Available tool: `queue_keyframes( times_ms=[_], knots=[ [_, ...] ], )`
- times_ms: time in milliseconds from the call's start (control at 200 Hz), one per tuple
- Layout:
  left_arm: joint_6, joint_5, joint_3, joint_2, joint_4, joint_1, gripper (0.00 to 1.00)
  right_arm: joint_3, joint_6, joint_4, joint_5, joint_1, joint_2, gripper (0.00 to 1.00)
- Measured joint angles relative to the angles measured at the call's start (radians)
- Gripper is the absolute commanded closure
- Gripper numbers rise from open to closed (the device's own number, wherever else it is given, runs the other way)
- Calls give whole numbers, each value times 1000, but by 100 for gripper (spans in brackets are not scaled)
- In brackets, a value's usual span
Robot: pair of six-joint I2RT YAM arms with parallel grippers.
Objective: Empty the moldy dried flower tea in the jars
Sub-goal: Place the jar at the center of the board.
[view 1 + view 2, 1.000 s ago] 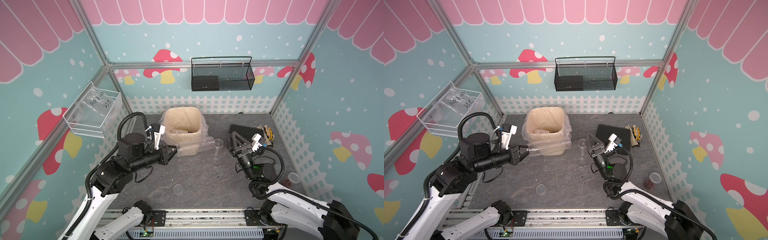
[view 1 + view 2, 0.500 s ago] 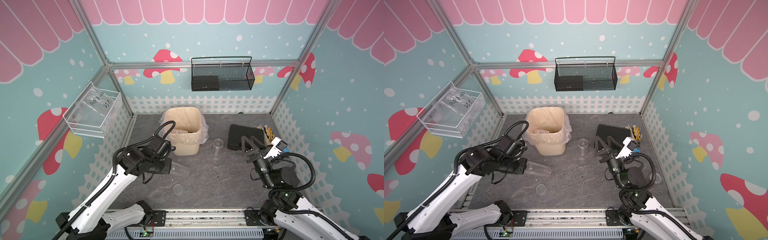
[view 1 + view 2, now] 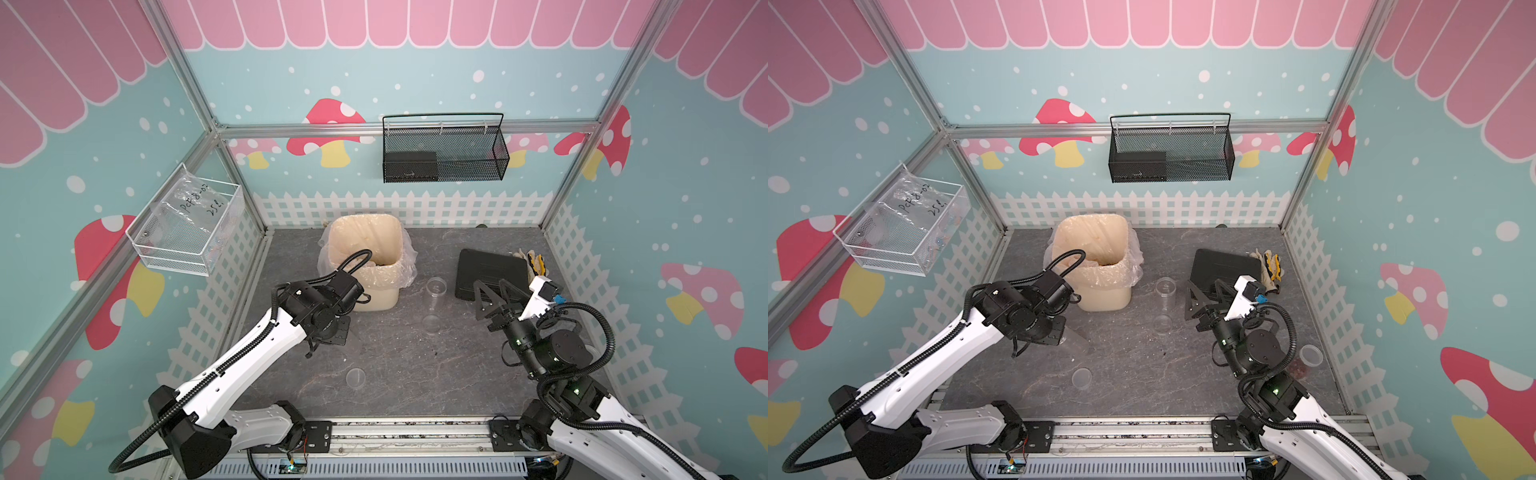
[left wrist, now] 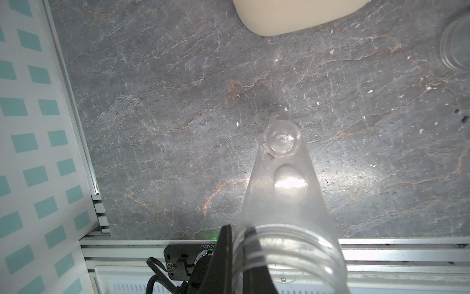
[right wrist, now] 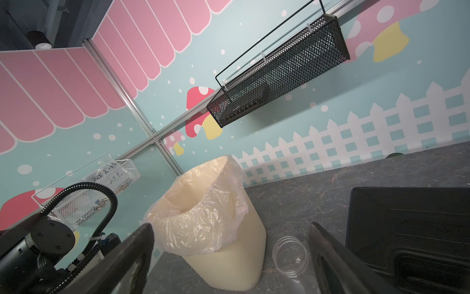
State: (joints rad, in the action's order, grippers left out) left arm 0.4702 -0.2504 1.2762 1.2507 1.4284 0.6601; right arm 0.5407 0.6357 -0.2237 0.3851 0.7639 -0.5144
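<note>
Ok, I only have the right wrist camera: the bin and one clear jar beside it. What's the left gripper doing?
Observer: The left gripper is shut on the rim of a second jar, base pointing down at the table near the bin.
Operator: Anything in it?
Observer: Only a few reddish specks at its bottom.
Operator: Any other jar?
Observer: Yes, a third jar by the fence, on the outer side of the right arm, with reddish tea inside.

Grey, pale-veined stone-look tabletop; cream plastic bin; black wire-mesh basket; teal wall with white dots, red mushrooms, pink scallops.
</note>
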Motion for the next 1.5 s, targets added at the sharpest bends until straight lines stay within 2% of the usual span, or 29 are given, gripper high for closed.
queue_keyframes(
  times_ms=[300, 740, 1106, 1496],
  knots=[
    [-10, 4, -54, 58, -50, 2, 100, -1, -3, 1, 0, 0, 6, 5],
    [-30, 12, -58, 93, -87, 2, 68, -15, -8, 17, 1, 0, 23, 5],
    [-31, 27, -58, 84, -88, 2, 58, -18, -26, 31, 7, 0, 26, 5],
    [-33, 29, -18, 2, -91, 2, 49, 7, -94, 125, 36, 0, 8, 5]
  ],
)
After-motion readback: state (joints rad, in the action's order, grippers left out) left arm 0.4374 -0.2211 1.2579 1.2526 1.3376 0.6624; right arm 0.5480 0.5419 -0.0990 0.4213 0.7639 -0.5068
